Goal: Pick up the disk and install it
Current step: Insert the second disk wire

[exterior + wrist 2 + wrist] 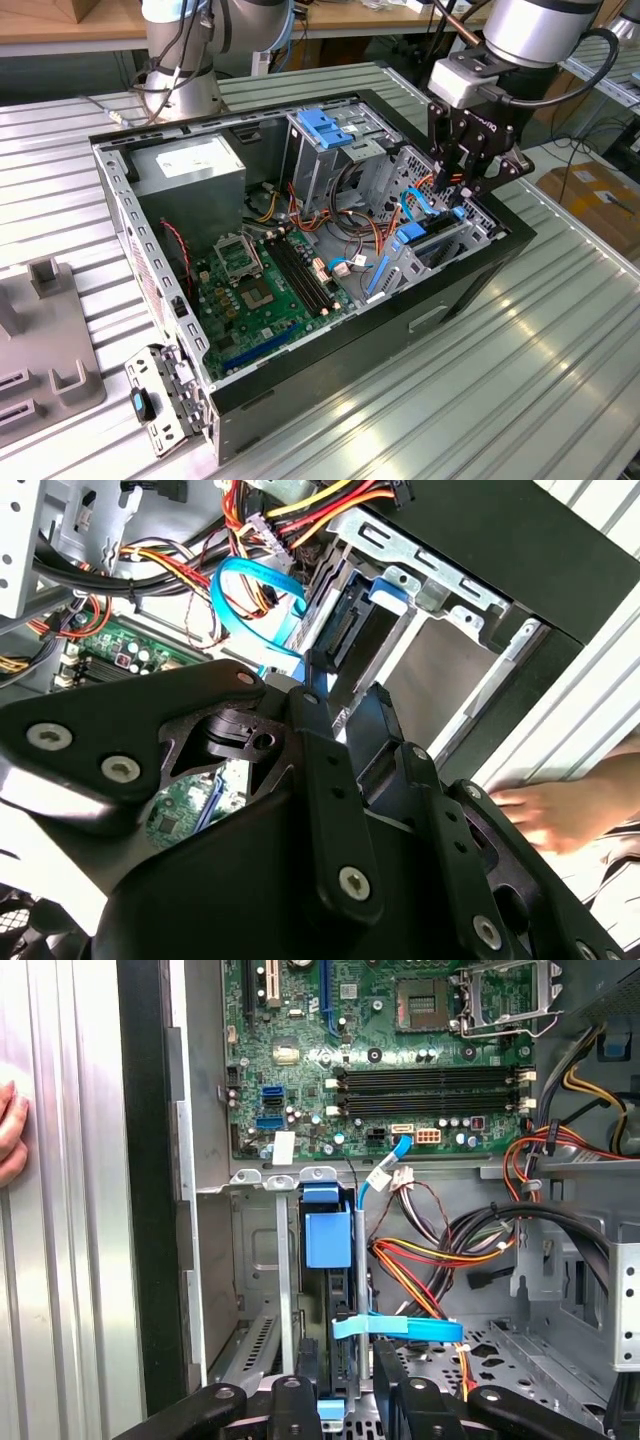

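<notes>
Second wrist view adds a hand (545,815) beside the case (500,540); whether the claw (345,715) grips the disk (355,630) is unclear.

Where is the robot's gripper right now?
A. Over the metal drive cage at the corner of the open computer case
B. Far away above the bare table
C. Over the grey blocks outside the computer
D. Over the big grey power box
A: in the exterior view the gripper hangs over the drive cage at the corner of the open computer case, on the exterior view's right.
</notes>
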You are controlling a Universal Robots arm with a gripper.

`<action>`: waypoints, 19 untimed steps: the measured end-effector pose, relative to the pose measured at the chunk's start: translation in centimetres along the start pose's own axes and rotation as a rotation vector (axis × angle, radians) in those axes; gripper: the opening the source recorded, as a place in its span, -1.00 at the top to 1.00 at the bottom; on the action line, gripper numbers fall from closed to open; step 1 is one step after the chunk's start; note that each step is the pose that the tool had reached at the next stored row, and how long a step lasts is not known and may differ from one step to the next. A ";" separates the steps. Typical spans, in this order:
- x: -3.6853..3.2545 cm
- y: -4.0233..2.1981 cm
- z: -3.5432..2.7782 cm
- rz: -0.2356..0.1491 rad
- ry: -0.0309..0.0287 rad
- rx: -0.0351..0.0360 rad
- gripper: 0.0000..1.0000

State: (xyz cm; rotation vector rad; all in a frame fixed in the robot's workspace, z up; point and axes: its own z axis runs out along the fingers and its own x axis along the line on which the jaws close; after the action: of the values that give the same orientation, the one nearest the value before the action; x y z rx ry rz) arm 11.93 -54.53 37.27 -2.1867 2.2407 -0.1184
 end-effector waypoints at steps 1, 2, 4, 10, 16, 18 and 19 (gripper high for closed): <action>0.01 0.00 -0.08 0.000 -0.0001 0.0000 0.29; 0.01 -0.01 -0.12 0.000 -0.0004 0.0000 0.29; 0.01 -0.01 -0.15 0.000 -0.0002 0.0000 0.29; -0.13 -0.16 -0.16 -0.001 -0.0002 0.0000 0.29; -0.48 -0.97 -0.13 -0.011 -0.0008 0.0005 0.29; -0.57 -1.33 -0.11 -0.024 -0.0015 0.0011 0.29; -0.59 -1.42 -0.10 -0.029 -0.0018 0.0014 0.29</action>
State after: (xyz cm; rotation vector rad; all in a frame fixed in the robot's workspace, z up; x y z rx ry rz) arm 13.36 -53.97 37.43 -2.2187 2.2074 -0.1181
